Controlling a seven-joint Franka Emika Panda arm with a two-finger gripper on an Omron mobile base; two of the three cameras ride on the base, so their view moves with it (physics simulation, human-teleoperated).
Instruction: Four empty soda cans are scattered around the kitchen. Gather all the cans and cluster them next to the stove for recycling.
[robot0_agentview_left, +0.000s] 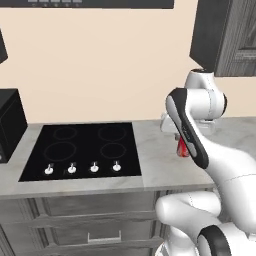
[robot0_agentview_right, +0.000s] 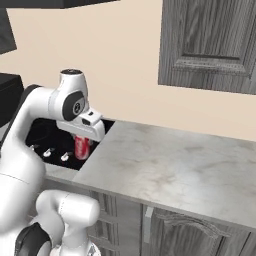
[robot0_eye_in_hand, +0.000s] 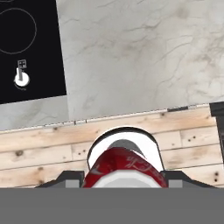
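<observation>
1. The tabletop (robot0_agentview_left: 160, 167), grey marble, fills the lower middle of the left base view and the right half of the right base view.
2. The stove (robot0_agentview_left: 82, 150), flat black glass, lies lower left in the left base view, with bare tabletop just beside its right edge.
3. The gripper (robot0_agentview_right: 83, 145) hangs left of centre in the right base view, over the floor in front of the tabletop.
4. The soda can (robot0_agentview_right: 82, 147), red with a silver top, sits upright between the jaws, right of centre in the left base view. Being empty, it is likely light, thin-walled, slick and easily dented; mid-body is the best hold.
5. The jaws are closed snugly on the can's sides.
</observation>
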